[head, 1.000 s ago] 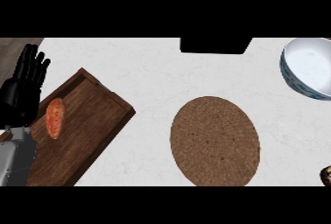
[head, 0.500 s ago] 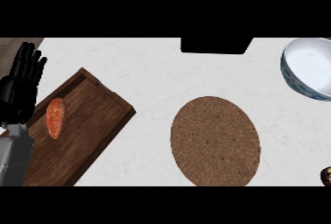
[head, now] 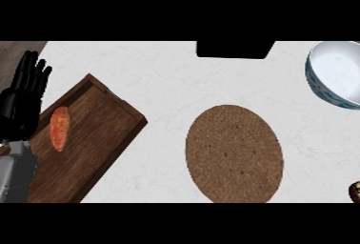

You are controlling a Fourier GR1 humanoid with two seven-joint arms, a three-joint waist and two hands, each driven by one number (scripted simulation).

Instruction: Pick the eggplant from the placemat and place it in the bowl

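The brown oval placemat (head: 234, 154) lies in the middle of the white counter with nothing on it. A white bowl (head: 339, 72) with a blue patterned outside stands at the upper right, partly cut by the view's edge. A small dark purplish shape (head: 355, 190) pokes in at the lower right edge; most of it is out of view. My left hand (head: 22, 97) rests open at the far left, fingers pointing up. The right hand does not show.
A dark wooden cutting board (head: 77, 140) lies tilted at the left, with an orange sweet potato (head: 60, 127) on it right beside my left hand. A black block (head: 234, 49) sits at the counter's far edge.
The left hand has shifted only slightly at the left edge. Nothing else has moved.
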